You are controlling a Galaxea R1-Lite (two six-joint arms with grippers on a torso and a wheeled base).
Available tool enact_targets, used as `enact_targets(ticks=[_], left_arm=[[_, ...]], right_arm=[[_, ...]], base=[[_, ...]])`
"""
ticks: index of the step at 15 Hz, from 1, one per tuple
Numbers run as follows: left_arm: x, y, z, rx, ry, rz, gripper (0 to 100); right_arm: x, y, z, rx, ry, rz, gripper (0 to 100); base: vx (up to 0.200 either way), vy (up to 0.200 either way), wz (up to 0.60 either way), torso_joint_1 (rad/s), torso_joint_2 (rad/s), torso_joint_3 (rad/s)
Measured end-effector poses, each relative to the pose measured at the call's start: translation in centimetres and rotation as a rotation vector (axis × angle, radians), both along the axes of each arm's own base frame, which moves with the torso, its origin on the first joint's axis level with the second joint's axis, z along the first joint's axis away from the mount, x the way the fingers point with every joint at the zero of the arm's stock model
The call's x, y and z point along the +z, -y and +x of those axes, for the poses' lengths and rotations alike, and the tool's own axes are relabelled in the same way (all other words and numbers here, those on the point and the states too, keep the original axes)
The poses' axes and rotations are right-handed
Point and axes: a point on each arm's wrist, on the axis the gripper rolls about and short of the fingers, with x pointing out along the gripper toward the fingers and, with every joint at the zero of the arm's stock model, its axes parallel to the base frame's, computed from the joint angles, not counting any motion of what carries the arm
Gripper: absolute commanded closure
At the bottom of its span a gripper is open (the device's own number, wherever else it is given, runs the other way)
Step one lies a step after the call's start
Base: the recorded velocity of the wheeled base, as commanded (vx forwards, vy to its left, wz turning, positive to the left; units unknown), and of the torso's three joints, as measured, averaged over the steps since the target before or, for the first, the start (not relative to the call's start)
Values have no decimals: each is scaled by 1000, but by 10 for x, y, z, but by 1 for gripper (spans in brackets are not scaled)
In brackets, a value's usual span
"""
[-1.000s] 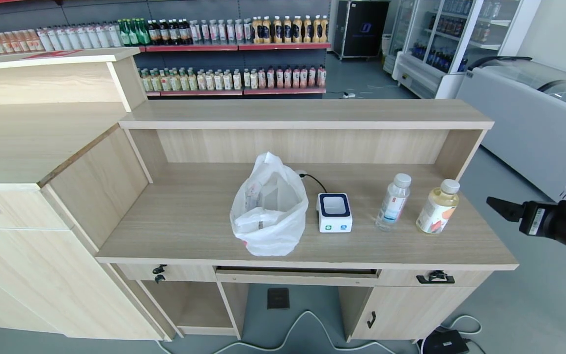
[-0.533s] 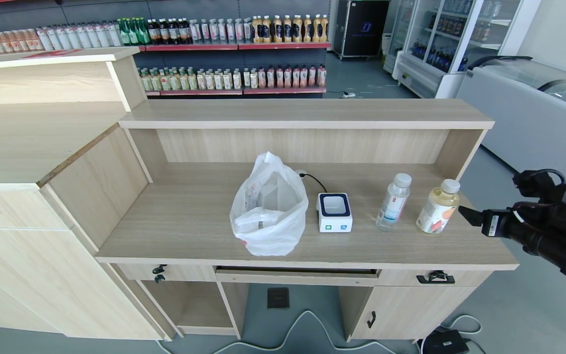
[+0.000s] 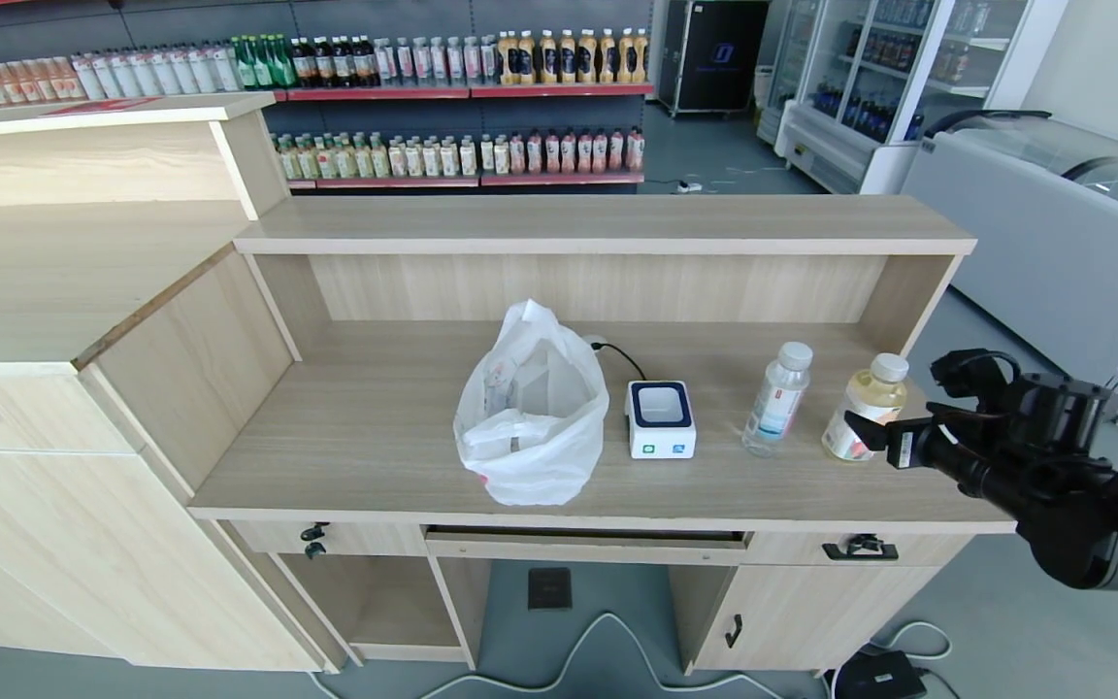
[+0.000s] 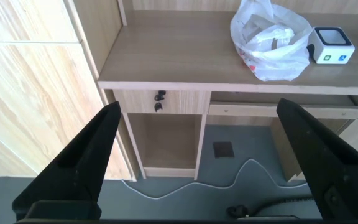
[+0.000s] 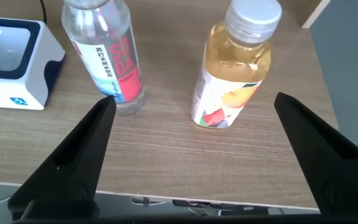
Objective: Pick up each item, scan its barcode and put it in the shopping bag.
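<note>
On the wooden counter (image 3: pixel 375 456) stand a white shopping bag (image 3: pixel 532 417), a white barcode scanner (image 3: pixel 660 418), a clear soda bottle (image 3: pixel 776 399) and a yellow juice bottle (image 3: pixel 865 408), in that order toward the right. My right gripper (image 3: pixel 870 432) is open at the counter's right end, just in front of the juice bottle (image 5: pixel 232 68), which stands beyond its spread fingers without being touched. The soda bottle (image 5: pixel 107 56) and the scanner (image 5: pixel 11 62) lie beyond. My left gripper (image 4: pixel 199 107) is open and holds nothing, in front of the counter's left part, with the bag (image 4: pixel 271 38) far off.
A raised shelf (image 3: pixel 598 223) runs behind the counter, and a taller cabinet (image 3: pixel 83 243) closes its left side. The scanner's cable (image 3: pixel 622 357) trails back behind the bag. Shelves of bottles and freezers stand in the room behind.
My right arm has moved left from beside the counter to the juice bottle, its fingers now just short of it. The items on the counter have not moved.
</note>
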Motion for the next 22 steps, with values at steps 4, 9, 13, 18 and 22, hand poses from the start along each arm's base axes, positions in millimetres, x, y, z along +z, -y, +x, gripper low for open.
enact_targets(ticks=[4, 9, 13, 18, 22], left_arm=[[0, 0, 0, 0, 0, 0, 0], [0, 0, 0, 0, 0, -1, 0], [0, 0, 0, 0, 0, 0, 0], [0, 0, 0, 0, 0, 0, 0], [0, 0, 0, 0, 0, 0, 0]], right_arm=[[-10, -15, 11, 38, 24, -7, 0], [-17, -15, 21, 49, 32, -64, 0], [-21, -15, 36, 51, 55, -63, 0], [-31, -15, 49, 61, 59, -45, 0], [-35, -21, 64, 93, 84, -10, 0]], base=[[0, 0, 0, 0, 0, 0], [0, 0, 0, 0, 0, 0], [0, 0, 0, 0, 0, 0], [0, 0, 0, 0, 0, 0], [0, 0, 0, 0, 0, 0]])
